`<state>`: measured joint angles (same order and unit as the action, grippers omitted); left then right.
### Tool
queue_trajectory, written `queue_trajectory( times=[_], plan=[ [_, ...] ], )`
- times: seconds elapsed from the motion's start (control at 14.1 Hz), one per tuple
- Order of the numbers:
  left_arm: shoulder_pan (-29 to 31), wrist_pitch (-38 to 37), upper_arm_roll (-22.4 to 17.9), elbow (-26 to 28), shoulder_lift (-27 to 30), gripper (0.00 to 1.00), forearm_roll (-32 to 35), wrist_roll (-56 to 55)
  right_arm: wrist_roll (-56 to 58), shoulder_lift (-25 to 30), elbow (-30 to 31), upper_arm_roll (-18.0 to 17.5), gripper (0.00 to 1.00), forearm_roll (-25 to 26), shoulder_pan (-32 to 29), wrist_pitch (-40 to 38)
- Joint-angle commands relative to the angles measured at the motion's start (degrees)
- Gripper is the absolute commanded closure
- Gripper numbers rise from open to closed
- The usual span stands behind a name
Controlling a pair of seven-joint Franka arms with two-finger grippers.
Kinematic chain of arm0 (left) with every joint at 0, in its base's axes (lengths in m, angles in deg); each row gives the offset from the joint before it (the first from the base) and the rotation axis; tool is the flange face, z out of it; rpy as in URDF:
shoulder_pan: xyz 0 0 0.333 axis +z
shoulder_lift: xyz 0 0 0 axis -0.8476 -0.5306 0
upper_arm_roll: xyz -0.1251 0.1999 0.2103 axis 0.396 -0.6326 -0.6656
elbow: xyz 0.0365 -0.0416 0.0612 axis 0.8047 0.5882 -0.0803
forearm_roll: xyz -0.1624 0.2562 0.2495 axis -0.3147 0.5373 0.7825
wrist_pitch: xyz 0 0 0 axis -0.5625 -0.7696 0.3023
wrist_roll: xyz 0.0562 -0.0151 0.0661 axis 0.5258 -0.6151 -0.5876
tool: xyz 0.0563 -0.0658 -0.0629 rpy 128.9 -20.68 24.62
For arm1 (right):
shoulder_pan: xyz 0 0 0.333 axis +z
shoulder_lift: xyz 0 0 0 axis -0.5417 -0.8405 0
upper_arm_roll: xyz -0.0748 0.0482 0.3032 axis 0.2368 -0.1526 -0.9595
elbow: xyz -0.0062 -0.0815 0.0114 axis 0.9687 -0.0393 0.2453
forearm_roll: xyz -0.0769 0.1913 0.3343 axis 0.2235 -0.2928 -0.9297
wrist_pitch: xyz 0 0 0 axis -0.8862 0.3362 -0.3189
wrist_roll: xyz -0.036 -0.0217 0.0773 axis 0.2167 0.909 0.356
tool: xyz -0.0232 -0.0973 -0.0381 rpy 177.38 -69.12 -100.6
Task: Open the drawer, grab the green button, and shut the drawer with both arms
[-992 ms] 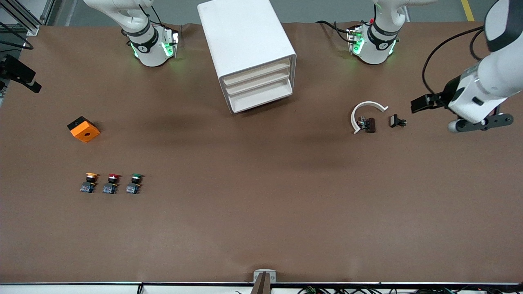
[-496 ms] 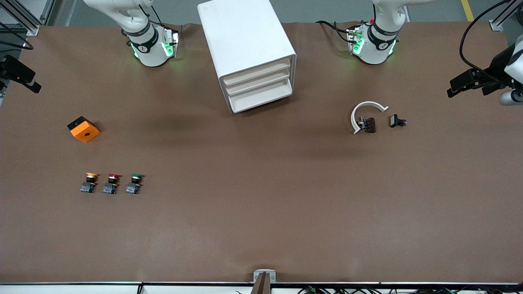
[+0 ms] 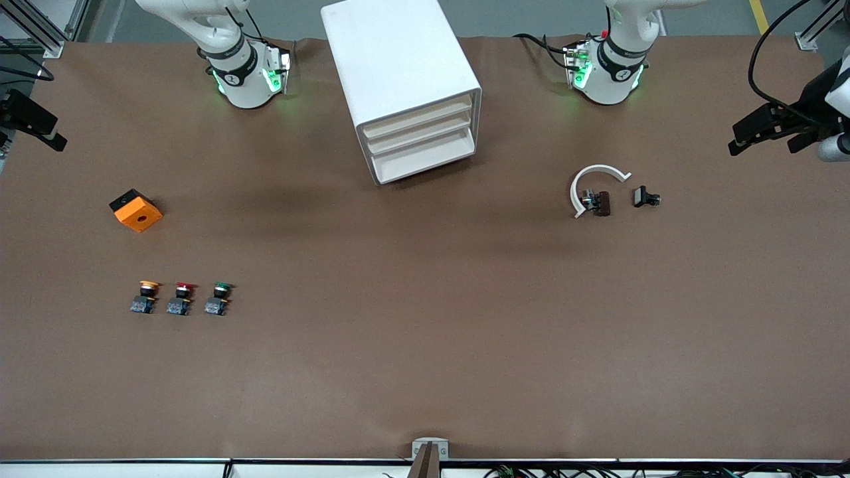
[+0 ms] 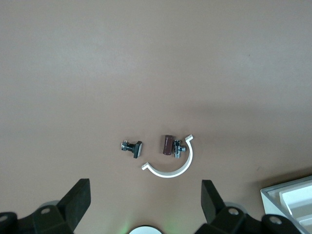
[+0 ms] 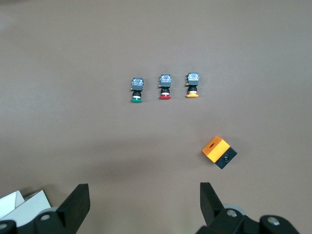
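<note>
The white cabinet [image 3: 398, 73] stands between the two arm bases with all its cream drawer fronts shut. Its lowest drawer [image 3: 425, 157] faces the front camera. The green-capped button [image 3: 219, 297] lies toward the right arm's end of the table, nearer to the front camera than the cabinet. The right wrist view shows this button [image 5: 137, 90] too. My right gripper [image 5: 144, 202] hangs open and empty high over that end. My left gripper [image 4: 145, 201] is open and empty high over the left arm's end. Its dark hand [image 3: 773, 126] shows at the front view's edge.
A red-capped button [image 3: 180, 297] and a yellow-capped button [image 3: 145, 297] lie in a row beside the green one. An orange box [image 3: 135, 210] sits farther from the front camera than that row. A white curved clamp [image 3: 593, 180] and two small dark parts [image 3: 645, 197] lie toward the left arm's end.
The left arm has risen a little and shifted slightly toward its own end, then nearly stopped. The right arm has not moved.
</note>
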<state>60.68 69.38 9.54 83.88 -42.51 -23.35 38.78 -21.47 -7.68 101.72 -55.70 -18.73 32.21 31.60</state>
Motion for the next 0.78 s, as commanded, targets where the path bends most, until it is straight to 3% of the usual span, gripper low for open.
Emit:
queue_trajectory(
  times=[0.0, 0.71],
  plan=[
    [-0.1, -0.1, 0.1, -2.0, -0.7, 0.0, -0.4, -0.2, 0.4, 1.0, 0.9, -0.3, 0.0, 0.0, -0.6, 0.5],
    [-0.1, -0.1, 0.2, -2.5, -0.8, 0.0, -0.2, -0.1, 0.4, 1.0, 0.9, -0.3, 0.0, 0.0, -0.6, 0.5]
  ],
)
